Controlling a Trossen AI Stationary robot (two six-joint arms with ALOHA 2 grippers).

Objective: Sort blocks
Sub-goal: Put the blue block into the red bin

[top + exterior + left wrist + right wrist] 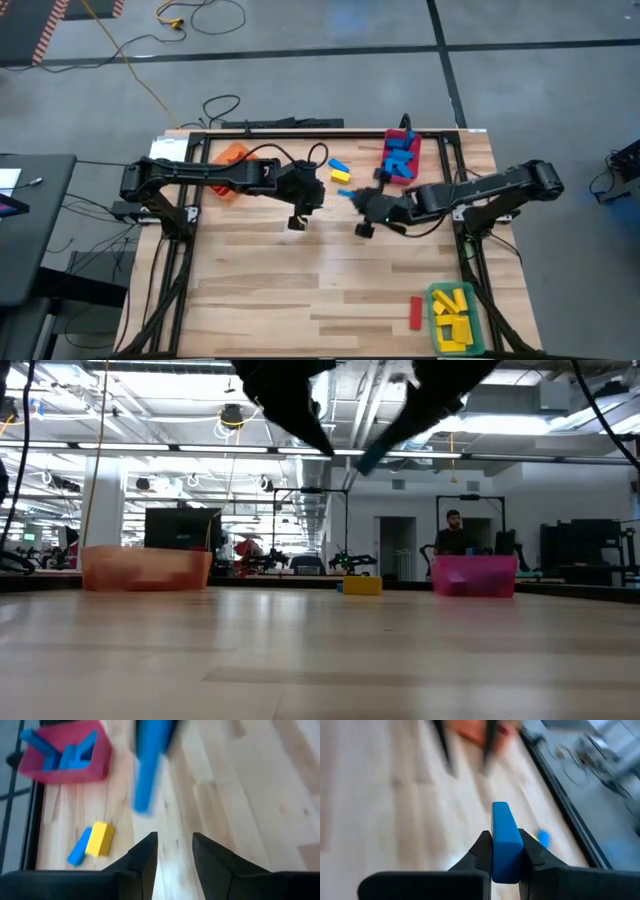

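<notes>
The right gripper [506, 851] is clenched on a blue block [506, 840], and the block stands up between the two fingers with its long axis pointing forward, away from the wrist. In the high view this right gripper [372, 212] hangs over the middle of the table [330, 300], a little toward the far edge, and it is above the wood, not touching it. The red bin [403, 155] that already carries blue blocks sits at the far edge, toward the far right corner, just behind and beside this gripper, so I judge that the coming move is a short carry toward the far edge, and the right arm is clearly the nearer one for it. The left gripper [303, 205] is near, facing the right one across the middle; its fingers [145, 862] stand a little apart with nothing between them, so it is released. From its own camera the held blue block [147, 767] shows as a long bar in front of it. One yellow block [338, 166] and one more blue block [342, 176] lie together near the far edge, between the two arms, not yet sorted
</notes>
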